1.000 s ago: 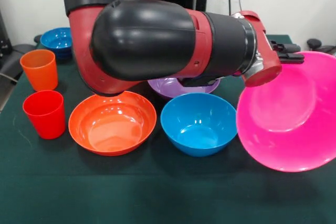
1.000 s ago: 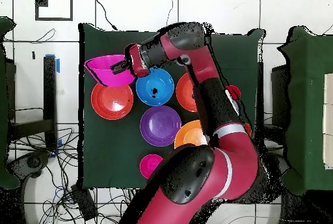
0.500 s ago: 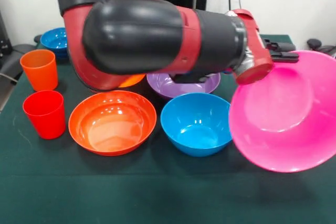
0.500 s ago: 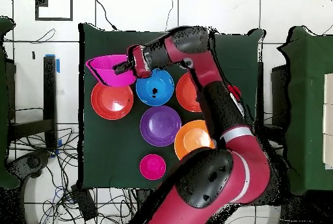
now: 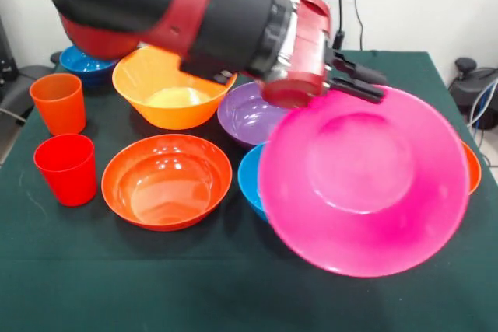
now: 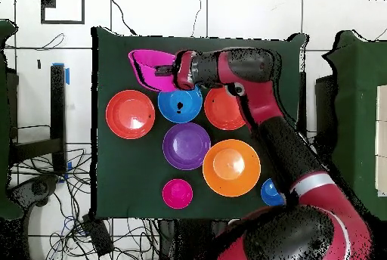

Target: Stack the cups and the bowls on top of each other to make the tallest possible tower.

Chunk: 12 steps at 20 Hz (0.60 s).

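My gripper (image 5: 364, 86) is shut on the upper rim of the large pink bowl (image 5: 364, 184), which hangs tilted with its inside facing the front camera. It covers most of the light blue bowl (image 5: 250, 178). In the overhead view the gripper (image 6: 165, 69) holds the pink bowl (image 6: 148, 68) just beyond the light blue bowl (image 6: 180, 104). On the table are the large orange bowl (image 5: 173, 87), the purple bowl (image 5: 247, 114), a shallow red-orange bowl (image 5: 167, 180), an orange cup (image 5: 58, 103) and a red cup (image 5: 66, 169).
A second red-orange bowl (image 5: 470, 166) peeks out behind the pink one at the right. A small dark blue bowl (image 5: 82, 64) sits at the far left, and a small crimson bowl (image 6: 178, 193) lies near the robot's side. The green cloth's edge (image 6: 95, 121) is close.
The arm has swung the pink bowl leftward in the front view, over the light blue bowl, and tilted it further toward the camera. The large orange bowl is now uncovered.
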Tool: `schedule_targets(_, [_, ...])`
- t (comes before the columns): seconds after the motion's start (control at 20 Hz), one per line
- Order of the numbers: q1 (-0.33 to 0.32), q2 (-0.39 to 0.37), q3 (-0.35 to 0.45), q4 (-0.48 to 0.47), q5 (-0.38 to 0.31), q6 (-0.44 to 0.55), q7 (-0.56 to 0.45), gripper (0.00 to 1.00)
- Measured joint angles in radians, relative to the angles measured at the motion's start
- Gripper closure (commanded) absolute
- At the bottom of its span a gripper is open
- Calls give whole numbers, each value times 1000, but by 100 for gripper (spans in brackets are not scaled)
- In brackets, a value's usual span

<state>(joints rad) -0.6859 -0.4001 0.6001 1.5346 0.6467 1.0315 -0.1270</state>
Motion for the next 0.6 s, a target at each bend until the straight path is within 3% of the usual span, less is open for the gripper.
schedule_targets(0.25, [-21, -121, -25, 130, 72, -122, 93, 100])
schedule_targets(0.6, [-21, -217, -76, 247, 106, -159, 235, 100])
